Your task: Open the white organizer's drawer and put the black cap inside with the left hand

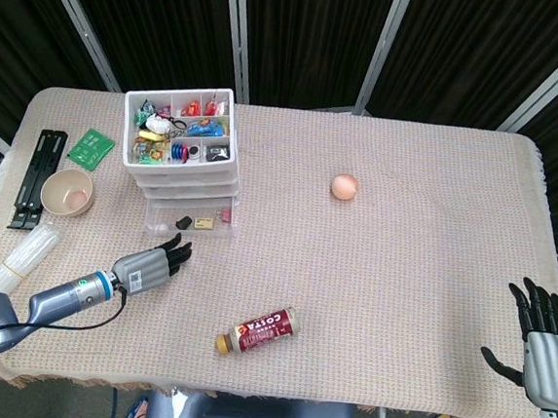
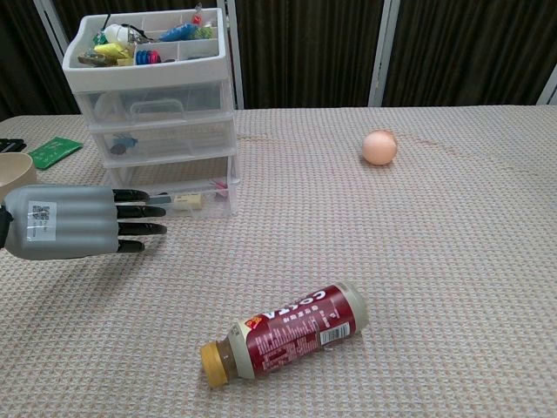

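The white organizer [image 1: 178, 148] [image 2: 152, 96] stands at the back left, with small items in its top tray. Its clear bottom drawer [image 1: 189, 220] [image 2: 193, 197] is pulled out toward me. A small black cap [image 1: 181, 223] lies in that drawer beside a yellow tag. My left hand [image 1: 148, 265] [image 2: 74, 232] is down at the table just in front of the drawer with straight, spread fingers, holding nothing and apart from the drawer. In the chest view its fingertips hide the drawer's left part. My right hand [image 1: 544, 339] is held above the table's front right corner, empty with fingers apart.
A brown Costa bottle [image 1: 260, 330] [image 2: 286, 336] lies on its side near the front middle. A peach ball [image 1: 344, 186] [image 2: 379, 147] sits mid-table. Left of the organizer are a beige bowl [image 1: 67, 191], a green packet [image 1: 91, 148], a black rack [image 1: 37, 176] and clear tubes [image 1: 15, 262].
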